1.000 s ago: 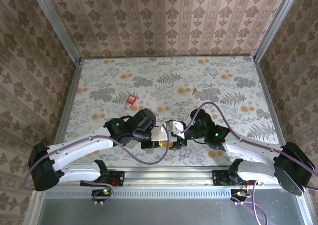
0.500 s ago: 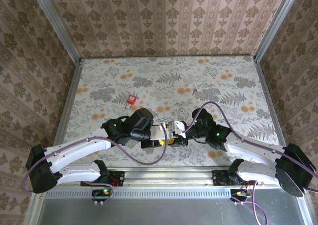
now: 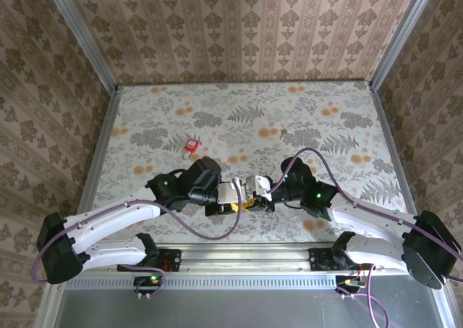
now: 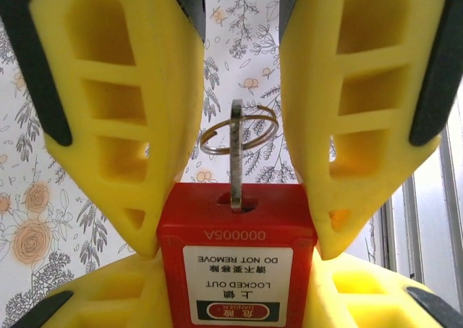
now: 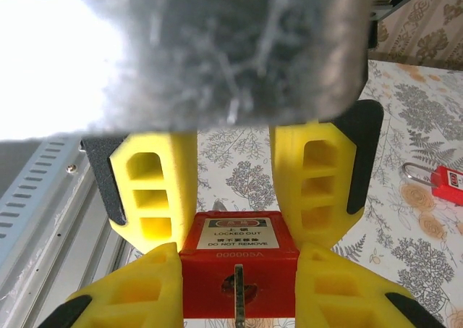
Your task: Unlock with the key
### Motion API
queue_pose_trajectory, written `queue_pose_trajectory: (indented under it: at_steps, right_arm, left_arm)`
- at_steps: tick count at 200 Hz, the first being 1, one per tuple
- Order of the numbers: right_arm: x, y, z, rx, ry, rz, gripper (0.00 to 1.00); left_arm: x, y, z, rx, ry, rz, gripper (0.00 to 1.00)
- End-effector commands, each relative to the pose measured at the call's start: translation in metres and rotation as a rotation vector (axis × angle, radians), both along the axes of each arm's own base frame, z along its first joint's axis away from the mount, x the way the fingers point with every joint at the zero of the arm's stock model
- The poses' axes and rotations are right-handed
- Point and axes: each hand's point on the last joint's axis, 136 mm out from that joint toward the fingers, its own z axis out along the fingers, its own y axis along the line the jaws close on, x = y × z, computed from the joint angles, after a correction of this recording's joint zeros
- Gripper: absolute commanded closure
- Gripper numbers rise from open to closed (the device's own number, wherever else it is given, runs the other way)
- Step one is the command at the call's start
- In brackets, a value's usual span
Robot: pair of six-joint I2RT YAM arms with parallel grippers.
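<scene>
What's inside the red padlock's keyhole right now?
A key stands in the keyhole of the red padlock, its head sticking out. The inserted blade is hidden inside the body.

Left gripper and right gripper meet nose to nose, jaws narrowed, arms angled inward.

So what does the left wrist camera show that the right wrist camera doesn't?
The left wrist view gives you the wire ring hanging on the key, seen against the flowered table. The right wrist view gives instead a spare padlock lying on the table, and a slotted metal rail along its edge. Shared: the red padlock with the key in its keyhole, its warning label, and yellow fingers flanking it on both sides.
</scene>
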Motion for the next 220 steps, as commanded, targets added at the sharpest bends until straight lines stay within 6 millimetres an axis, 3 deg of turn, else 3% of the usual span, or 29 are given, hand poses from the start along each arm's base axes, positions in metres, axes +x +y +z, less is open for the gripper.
queue_pose_trajectory:
  at_steps: [1, 9, 30, 54, 59, 73, 132, 220]
  right_arm:
    - [-0.003, -0.003, 0.000, -0.006, 0.016, 0.003, 0.85]
    - [-0.002, -0.003, 0.001, -0.007, 0.015, 0.000, 0.85]
    - [0.003, -0.005, -0.002, -0.018, 0.015, -0.026, 0.87]
    - [0.011, -0.006, -0.006, -0.034, 0.037, -0.070, 0.88]
    - [0.014, -0.007, -0.008, -0.041, 0.045, -0.091, 0.89]
    - [0.027, -0.009, -0.010, -0.046, 0.063, -0.174, 0.91]
    - [0.077, -0.026, -0.035, -0.018, 0.224, -0.548, 0.91]
    - [0.117, -0.048, -0.077, 0.020, 0.333, -0.788, 0.90]
  left_arm:
    - [0.013, -0.006, 0.021, -0.092, -0.028, 0.058, 0.70]
    - [0.015, -0.005, 0.021, -0.093, -0.029, 0.069, 0.56]
    - [0.021, -0.002, 0.026, -0.121, -0.040, 0.119, 0.32]
    - [0.029, 0.006, 0.038, -0.191, -0.068, 0.190, 0.14]
    - [0.031, 0.009, 0.042, -0.204, -0.075, 0.209, 0.07]
    - [0.034, 0.015, 0.051, -0.244, -0.086, 0.250, 0.00]
    - [0.046, 0.045, 0.081, -0.343, -0.152, 0.421, 0.00]
    - [0.046, 0.059, 0.078, -0.328, -0.169, 0.469, 0.00]
